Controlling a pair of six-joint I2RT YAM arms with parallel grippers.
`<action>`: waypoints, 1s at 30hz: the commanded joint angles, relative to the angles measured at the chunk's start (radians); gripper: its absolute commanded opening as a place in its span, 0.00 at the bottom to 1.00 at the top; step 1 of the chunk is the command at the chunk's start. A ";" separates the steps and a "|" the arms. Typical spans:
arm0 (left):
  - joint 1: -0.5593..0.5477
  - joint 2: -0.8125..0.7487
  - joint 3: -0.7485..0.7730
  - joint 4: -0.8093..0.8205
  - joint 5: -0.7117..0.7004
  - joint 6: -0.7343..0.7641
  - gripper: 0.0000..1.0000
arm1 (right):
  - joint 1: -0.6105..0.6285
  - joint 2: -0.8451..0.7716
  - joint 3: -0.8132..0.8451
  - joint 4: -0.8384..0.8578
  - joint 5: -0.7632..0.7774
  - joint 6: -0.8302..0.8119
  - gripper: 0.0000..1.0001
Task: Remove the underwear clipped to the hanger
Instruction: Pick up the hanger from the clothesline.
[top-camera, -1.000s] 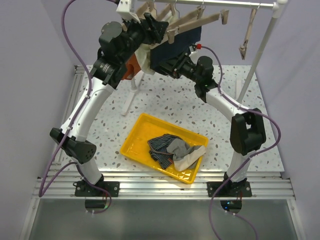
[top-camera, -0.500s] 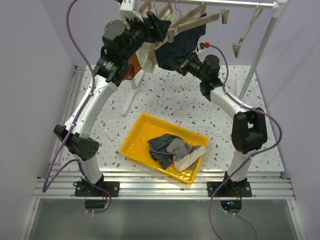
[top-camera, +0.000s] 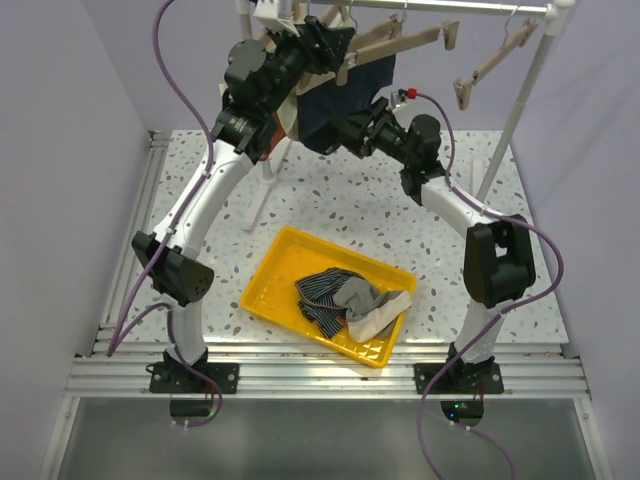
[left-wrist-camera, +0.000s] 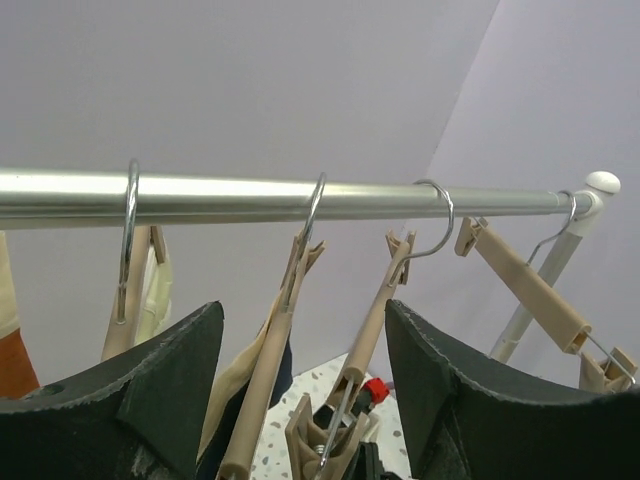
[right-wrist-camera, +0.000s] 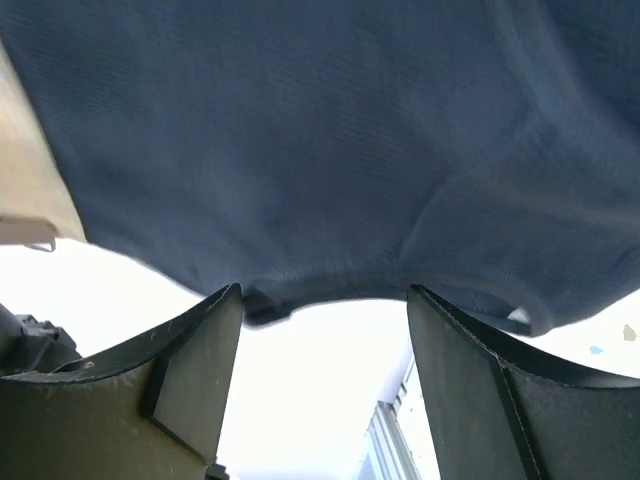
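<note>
Navy underwear (top-camera: 345, 92) hangs clipped to a wooden hanger (top-camera: 385, 38) on the metal rail (top-camera: 450, 8). It fills the top of the right wrist view (right-wrist-camera: 300, 130). My right gripper (top-camera: 348, 130) is open, its jaws just under the navy hem (right-wrist-camera: 325, 292). My left gripper (top-camera: 325, 45) is open up among the hangers. In the left wrist view two wooden hangers (left-wrist-camera: 268, 380) stand between its jaws (left-wrist-camera: 302, 312), below the rail (left-wrist-camera: 300, 195). Cream underwear (top-camera: 291, 112) and a bit of orange-red underwear (top-camera: 266, 148) hang behind the left arm. Striped navy underwear (top-camera: 322, 288) and grey-white underwear (top-camera: 375, 310) lie in the yellow tray (top-camera: 268, 285).
An empty wooden hanger (top-camera: 487, 70) hangs tilted at the rail's right end. The white rack post (top-camera: 520, 110) slants down to the speckled table (top-camera: 350, 215) at the back right. A white rack leg (top-camera: 262, 195) stands left of centre.
My left arm has risen and moved right, bringing its open gripper up among the hangers. My right gripper has lowered slightly under the navy underwear. The empty right hanger has swung.
</note>
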 joint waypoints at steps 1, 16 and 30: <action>0.001 0.039 0.070 0.100 0.014 -0.018 0.69 | -0.022 -0.060 -0.031 0.067 -0.038 -0.011 0.71; 0.001 0.159 0.122 0.198 -0.025 -0.006 0.65 | -0.058 -0.139 -0.151 0.325 -0.283 -0.054 0.99; 0.001 0.237 0.157 0.364 -0.039 0.008 0.66 | -0.072 -0.294 -0.213 0.041 -0.378 -0.382 0.99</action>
